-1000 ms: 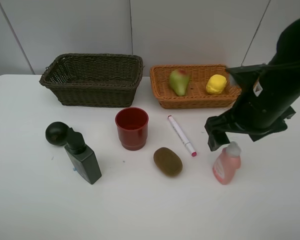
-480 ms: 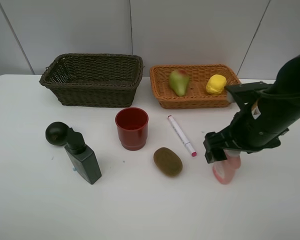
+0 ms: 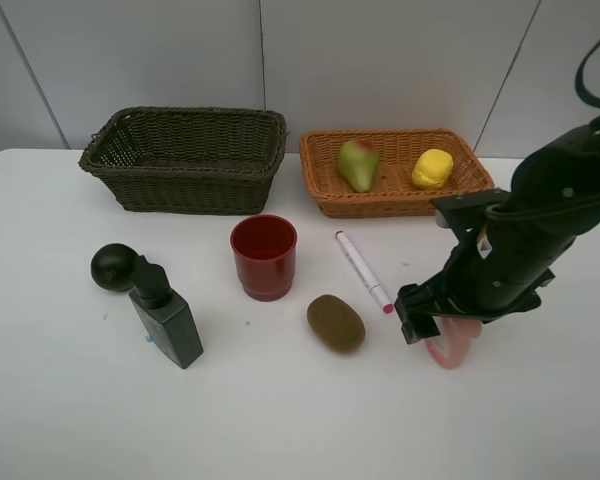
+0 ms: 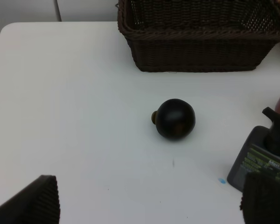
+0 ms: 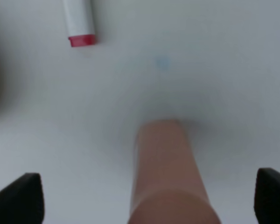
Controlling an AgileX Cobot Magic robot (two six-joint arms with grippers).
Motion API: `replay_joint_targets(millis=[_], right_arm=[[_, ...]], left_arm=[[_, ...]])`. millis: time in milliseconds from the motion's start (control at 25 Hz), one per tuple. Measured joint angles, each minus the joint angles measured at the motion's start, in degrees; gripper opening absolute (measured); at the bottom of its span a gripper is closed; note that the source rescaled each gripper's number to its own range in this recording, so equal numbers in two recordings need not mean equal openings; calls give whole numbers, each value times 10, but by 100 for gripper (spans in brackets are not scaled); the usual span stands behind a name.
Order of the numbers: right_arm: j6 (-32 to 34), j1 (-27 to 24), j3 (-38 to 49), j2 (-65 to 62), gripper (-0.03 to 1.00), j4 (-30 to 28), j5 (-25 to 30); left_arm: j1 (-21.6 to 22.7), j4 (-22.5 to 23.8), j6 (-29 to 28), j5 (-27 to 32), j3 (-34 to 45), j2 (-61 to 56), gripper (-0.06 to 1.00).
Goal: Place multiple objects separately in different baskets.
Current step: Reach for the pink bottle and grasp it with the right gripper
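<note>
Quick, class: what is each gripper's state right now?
Left gripper: open, holding nothing.
Right gripper: open, jaws either side of the pink bottle, not closed on it.

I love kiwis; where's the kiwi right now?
In the high view the kiwi lies near the middle, right of the cup and nearer the camera, just left of the marker tip.

The label [image 4: 263, 163] on the dark green bottle [image 4: 254, 142] carries pale lettering, too blurred to read.
</note>
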Motion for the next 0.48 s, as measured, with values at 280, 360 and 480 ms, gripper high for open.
replay_joint_targets(millis=[280, 360, 480], right_arm=[[0, 0, 0, 1, 98, -2, -5], [0, 0, 0, 1, 98, -2, -5], [0, 0, 0, 1, 98, -2, -5]], left_arm=[[0, 0, 0, 0, 0, 0, 100], [0, 0, 0, 0, 0, 0, 100], [0, 0, 0, 0, 0, 0, 100]])
